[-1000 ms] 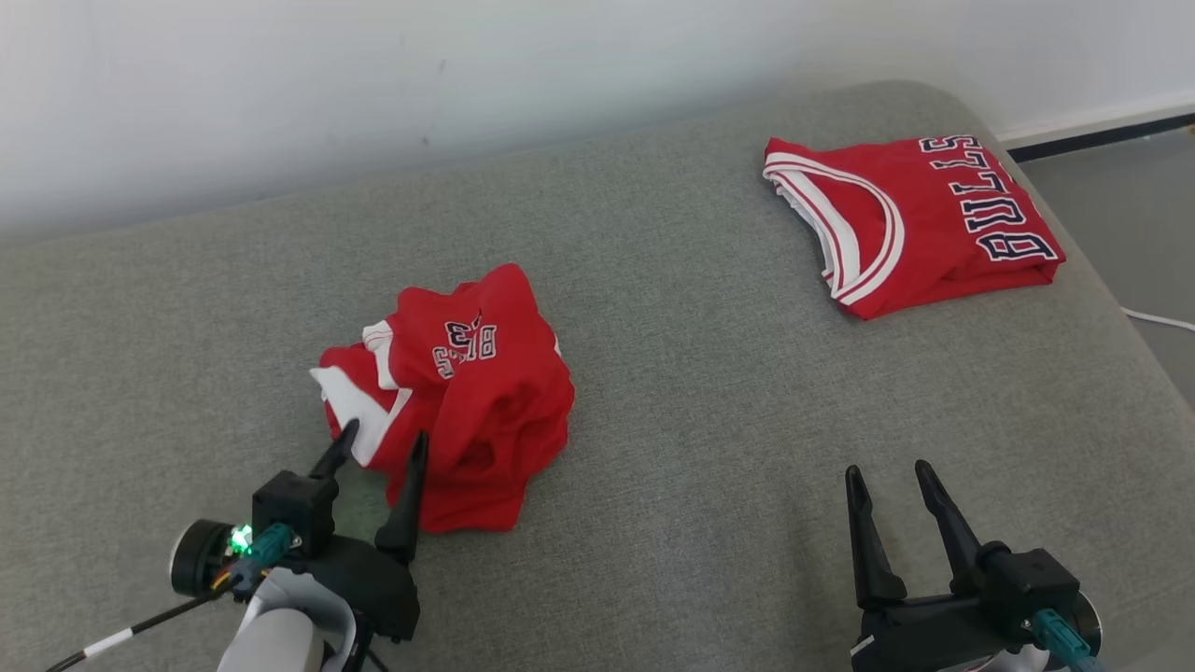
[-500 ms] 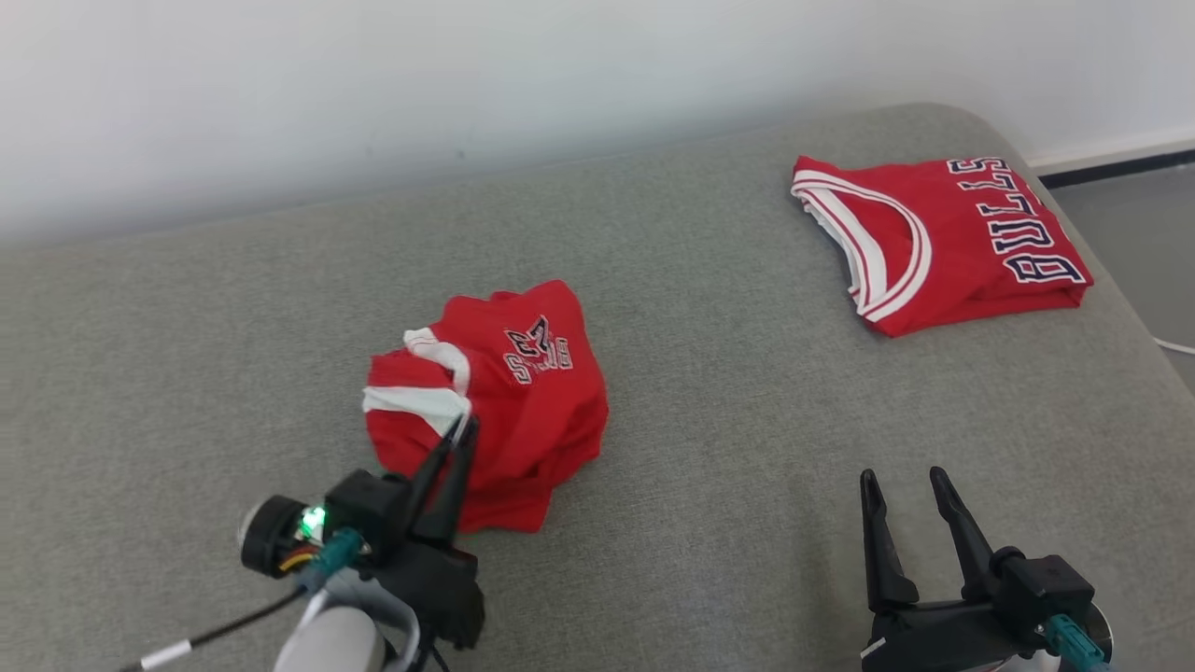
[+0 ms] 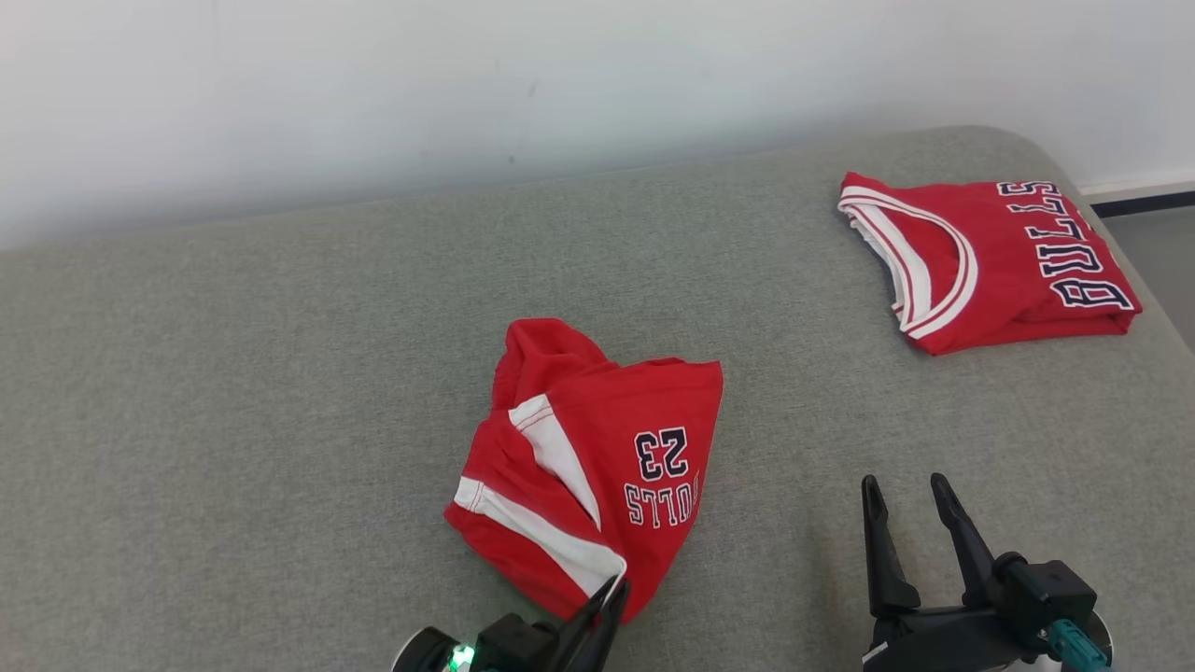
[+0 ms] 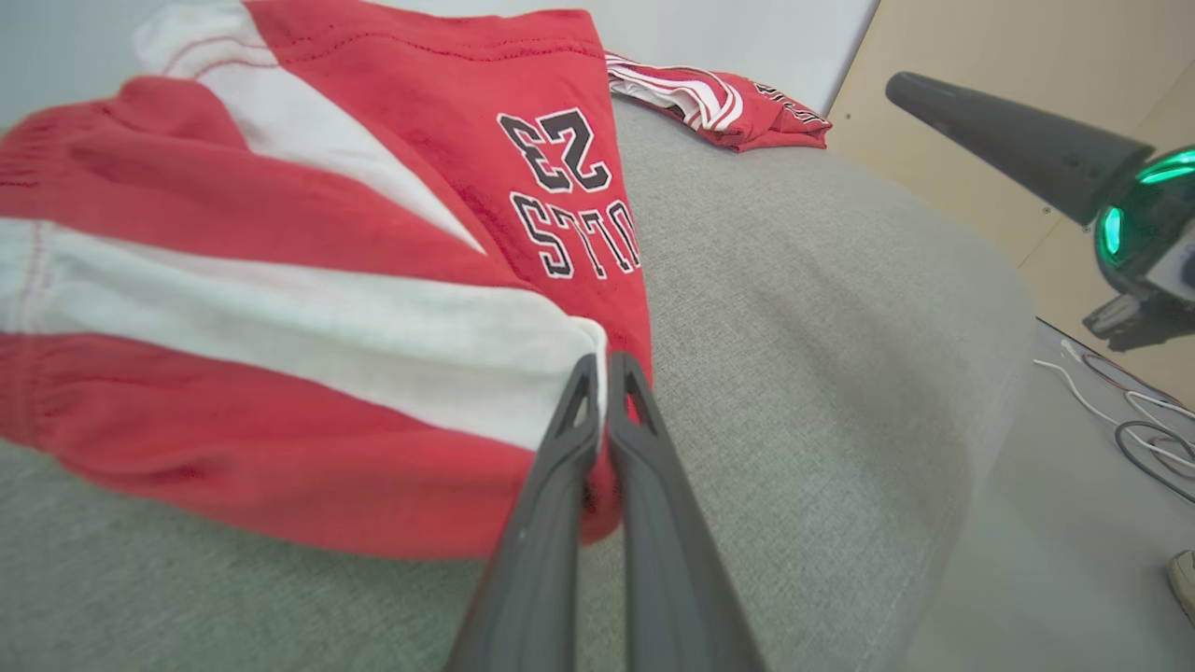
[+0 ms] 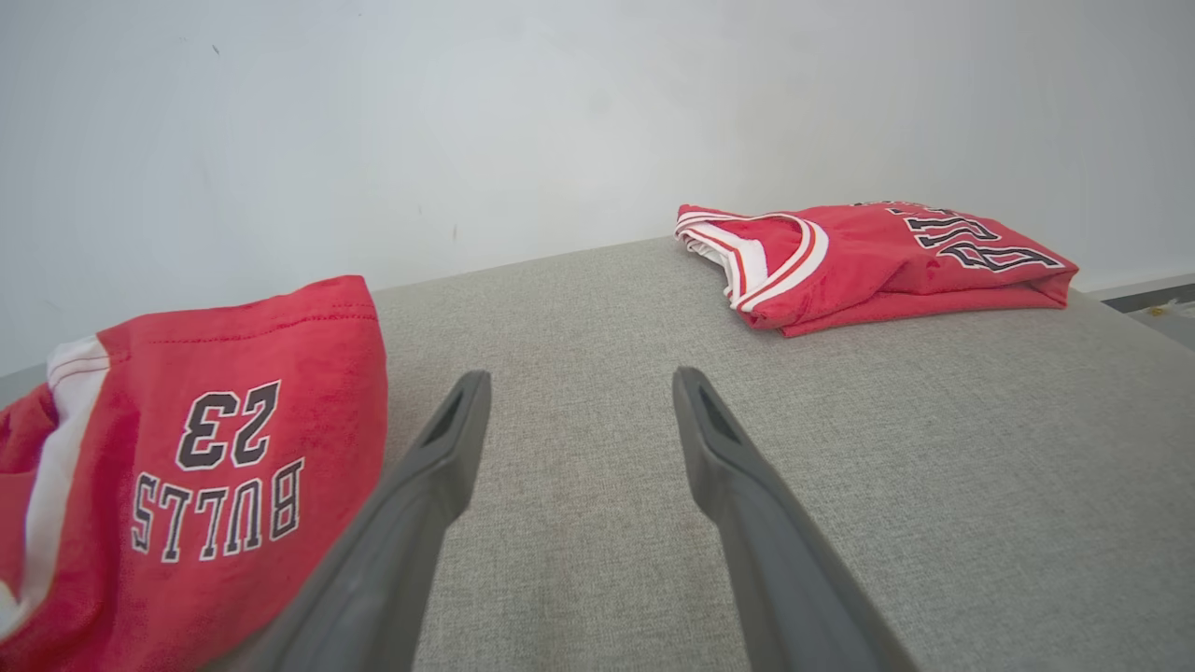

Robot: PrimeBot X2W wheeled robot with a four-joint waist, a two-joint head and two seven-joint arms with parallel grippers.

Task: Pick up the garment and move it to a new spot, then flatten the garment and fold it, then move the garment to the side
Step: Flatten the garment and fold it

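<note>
Head view: the red shorts [image 3: 588, 467] sit mid-front on the grey cushion [image 3: 280, 373], their near corner pinched in the closed left gripper [image 3: 611, 597], which the bottom edge cuts off. The right gripper [image 3: 906, 485] stands open over bare fabric, and a folded jersey [image 3: 990, 261] lies by the far right edge. Left wrist view: the jaws clamp the hem and hide the cloth between them; right wrist view: the shorts run off the left border.

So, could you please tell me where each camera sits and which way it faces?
Head view: on the head, facing forward and down at the grey cushion; left gripper, shut on the shorts, at the bottom edge, right gripper open lower right.
Left wrist view: on the left wrist, facing along its closed fingers into the shorts.
Right wrist view: on the right wrist, facing along its open fingers toward the wall.
Shared: all show the shorts and the folded jersey.
</note>
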